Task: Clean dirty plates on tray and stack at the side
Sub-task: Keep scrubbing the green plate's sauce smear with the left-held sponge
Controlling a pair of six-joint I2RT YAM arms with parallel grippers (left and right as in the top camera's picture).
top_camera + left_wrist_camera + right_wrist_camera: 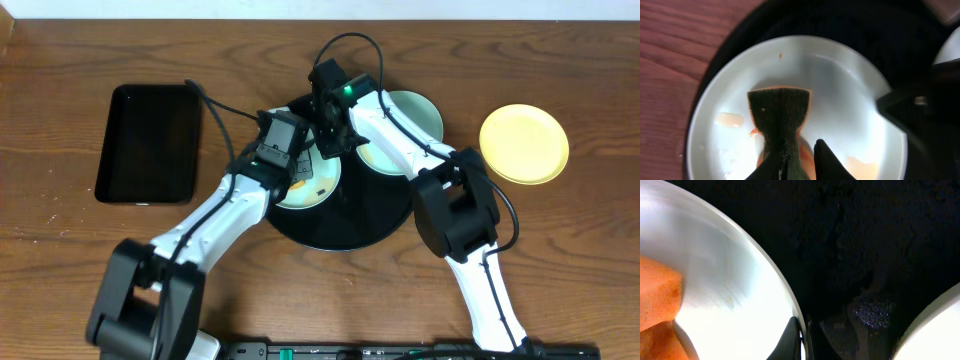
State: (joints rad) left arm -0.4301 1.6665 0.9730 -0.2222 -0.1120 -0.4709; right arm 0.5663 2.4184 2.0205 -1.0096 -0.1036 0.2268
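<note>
**Wiping a Plate on the Tray**

From above: the black tray (345, 235) sits on the tabletop (60, 260). It holds a dirty pale green plate (322, 186) and another pale green plate (420, 112). A yellow plate (524, 143) lies off to the right.

Left wrist: the left fingers (826, 161) pinch a soft sponge (780, 112) on the dirty plate, beside orange streaks (730, 119).

Right wrist: the right fingers (789, 339), pressed together, nip that plate's thin rim.

The plate looks light, stiff and slippery (it may break if dropped), so I think the rim is the best place to hold.
</note>
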